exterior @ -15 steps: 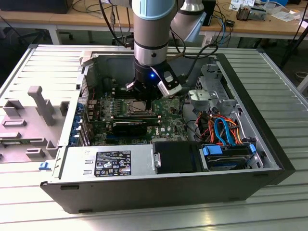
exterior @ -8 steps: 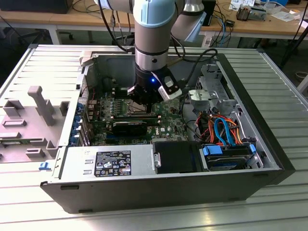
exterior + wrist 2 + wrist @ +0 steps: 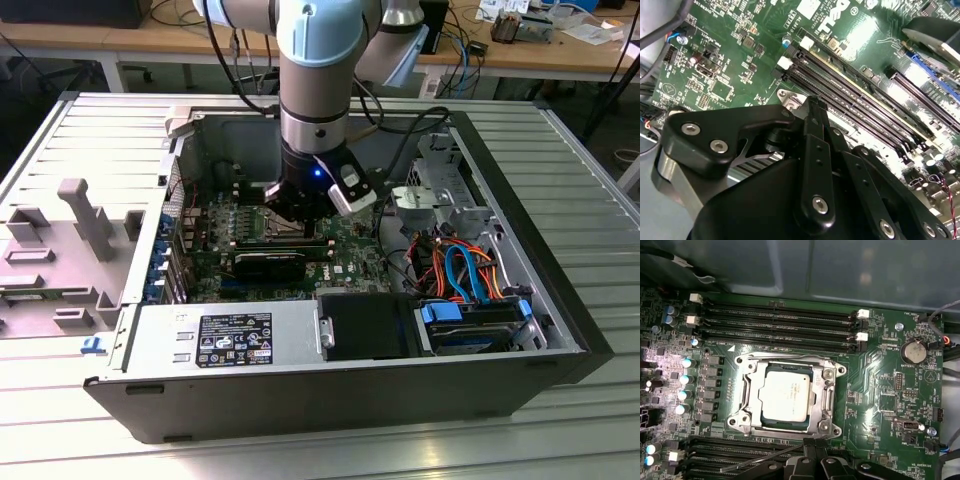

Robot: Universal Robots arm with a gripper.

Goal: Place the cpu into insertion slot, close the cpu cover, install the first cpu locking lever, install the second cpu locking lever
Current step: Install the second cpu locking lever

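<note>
Silver square cpu (image 3: 785, 396) seated under thin silver metal cpu cover (image 3: 788, 367).
Black gripper (image 3: 812, 445) jaws pinched together, empty, just beside socket, inside open grey computer case (image 3: 520, 385) on metal table (image 3: 590, 180).

Exterior view: high, oblique, far above the gripper (image 3: 300, 215).
First wrist view: straight down, close.
Second wrist view: steeply down, past the gripper.
Shared: motherboard (image 3: 880, 390) beneath the gripper.

Memory slots (image 3: 780, 322) flank the cpu cover (image 3: 752, 390); beside it lies open board.

Black memory slots (image 3: 780, 325) and a coin battery (image 3: 914, 351) flank the board.
</note>
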